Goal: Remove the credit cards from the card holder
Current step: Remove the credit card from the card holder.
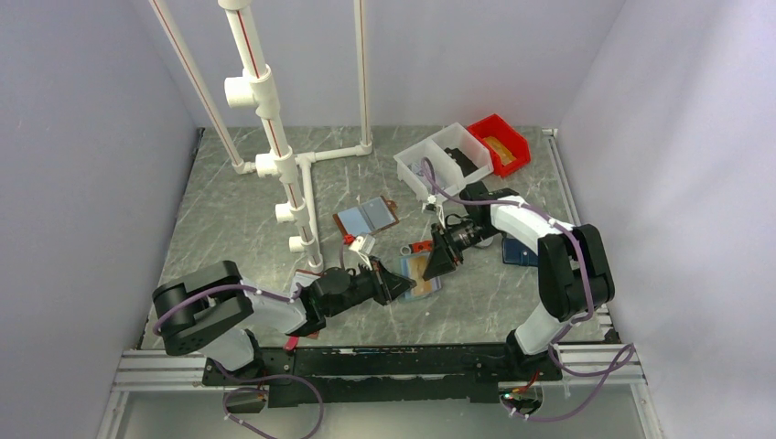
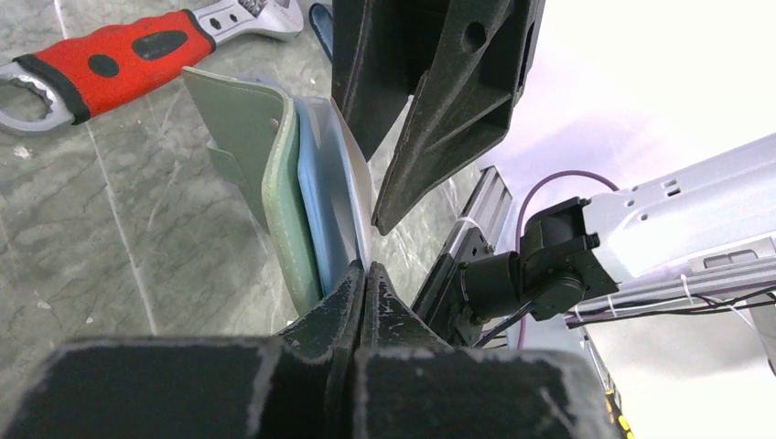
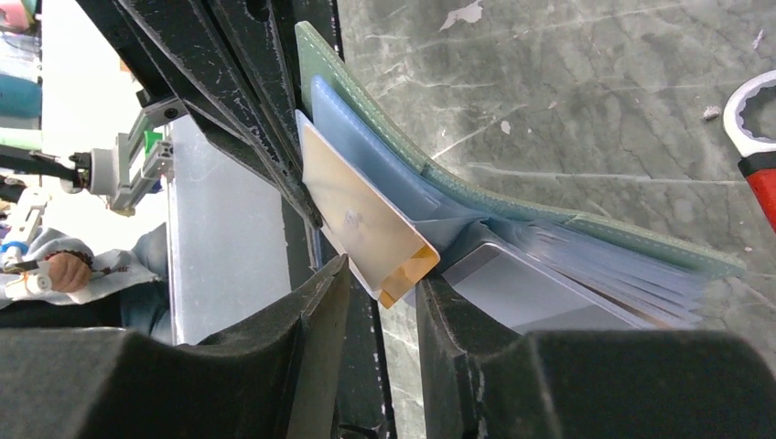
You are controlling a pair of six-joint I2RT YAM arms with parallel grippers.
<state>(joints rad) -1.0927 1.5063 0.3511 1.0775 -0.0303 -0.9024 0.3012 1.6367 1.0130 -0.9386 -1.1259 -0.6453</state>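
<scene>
The card holder (image 1: 425,277) is held up half open above the table between both arms, with a mint-green edge (image 2: 279,197) and blue-grey sleeves (image 3: 366,137). My left gripper (image 2: 364,273) is shut on a thin translucent sleeve at the holder's near edge. A tan credit card (image 3: 357,215) sticks out of a sleeve, and its orange corner sits in the gap of my right gripper (image 3: 380,294). That gripper stands open, with its fingers (image 3: 311,315) on either side of the corner. My right gripper (image 1: 439,256) reaches in from the right in the top view. No other credit card shows.
A red-handled wrench (image 2: 110,57) lies just behind the holder. A brown-edged folder (image 1: 366,217) lies open farther back. A white bin (image 1: 444,160) and a red bin (image 1: 501,144) stand at the back right. A white pipe frame (image 1: 274,155) rises at the back left.
</scene>
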